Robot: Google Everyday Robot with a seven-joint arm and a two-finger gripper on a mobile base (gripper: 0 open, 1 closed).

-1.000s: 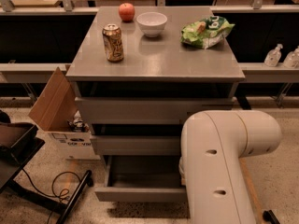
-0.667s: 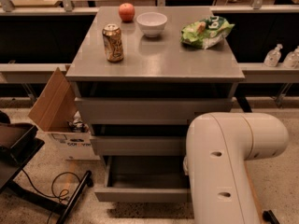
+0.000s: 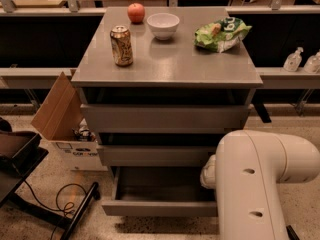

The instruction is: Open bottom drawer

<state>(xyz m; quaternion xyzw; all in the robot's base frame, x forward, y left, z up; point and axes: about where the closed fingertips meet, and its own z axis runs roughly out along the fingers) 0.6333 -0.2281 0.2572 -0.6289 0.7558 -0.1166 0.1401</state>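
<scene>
The grey cabinet [image 3: 167, 64] has three drawers. The bottom drawer [image 3: 155, 207] is pulled out toward me; its flat grey front sits low in the view and its grey box tray [image 3: 160, 184] looks empty. The two drawer fronts above it [image 3: 165, 118] [image 3: 150, 155] are closed. My white arm [image 3: 260, 179] fills the lower right and covers the right end of the bottom drawer. The gripper is partly hidden behind the arm, its fingers showing at the arm's left edge.
On the cabinet top stand a soda can [image 3: 122, 45], a red apple [image 3: 136, 12], a white bowl [image 3: 163, 25] and a green chip bag [image 3: 220, 34]. An open cardboard box [image 3: 62, 116] sits at the left on the floor, with a dark stand and cables [image 3: 60, 204]. Bottles [image 3: 295, 59] stand on the right ledge.
My arm has shifted a little to the right and closer to the camera. The bottom drawer stays pulled out as before.
</scene>
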